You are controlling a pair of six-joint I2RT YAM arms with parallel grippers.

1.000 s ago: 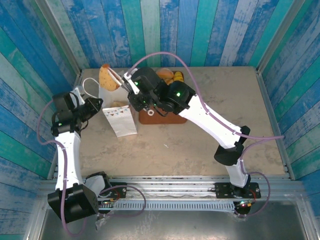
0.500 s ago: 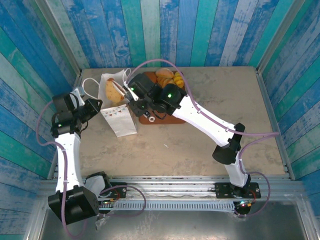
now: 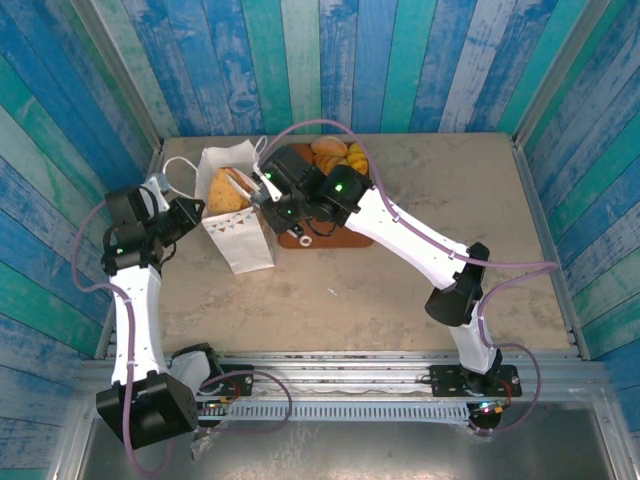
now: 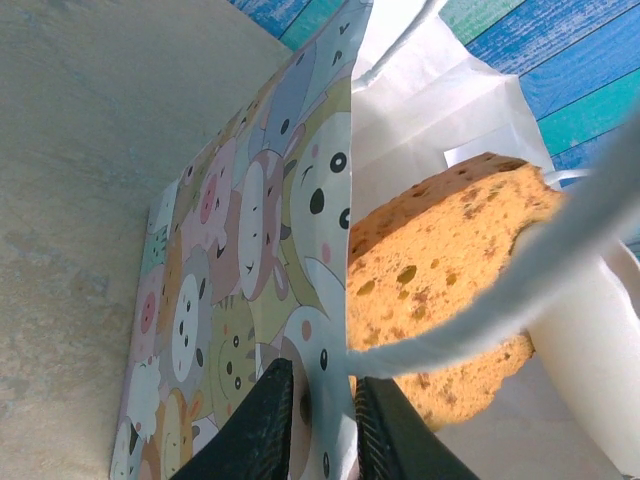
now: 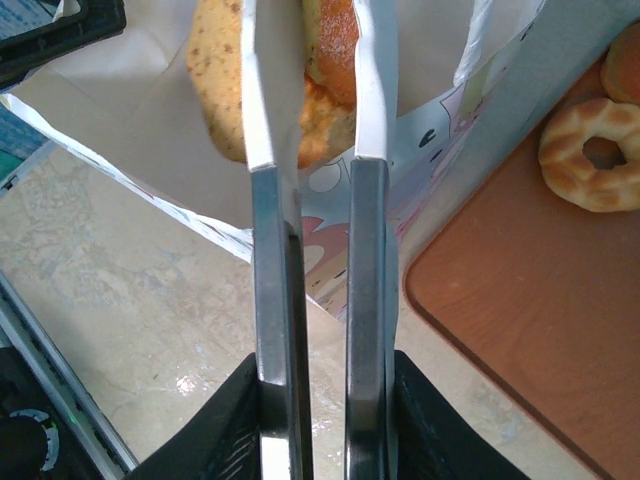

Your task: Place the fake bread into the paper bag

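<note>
The paper bag (image 3: 243, 243) stands upright on the table (image 3: 400, 290) with its mouth open. The left gripper (image 3: 190, 215) comes in at the bag's left side; in the left wrist view this gripper (image 4: 320, 420) has its two black fingers (image 4: 272, 425) pinched on the printed wall of the bag (image 4: 250, 250), one on each face, so it is grasping the bag by its edge. The right gripper (image 3: 244, 187) reaches over the bag's mouth from the right, its long fingers (image 5: 258, 90) clamped on a speckled golden bread roll (image 3: 224, 190). That roll (image 4: 440, 290) sits in the open mouth, between the bag's white inner walls and behind a white loop handle (image 4: 480, 315) — the right wrist view shows it (image 5: 215, 80) gripped over the bag's white interior (image 5: 130, 120). Just beside the bag on its right lies a flat brown board (image 3: 352, 238), and on it a ring-shaped bagel (image 5: 592, 165) rests near the bag's corner. More bread pieces (image 3: 338, 153) are heaped behind the bag and to its right — at the board's far edge.
</note>
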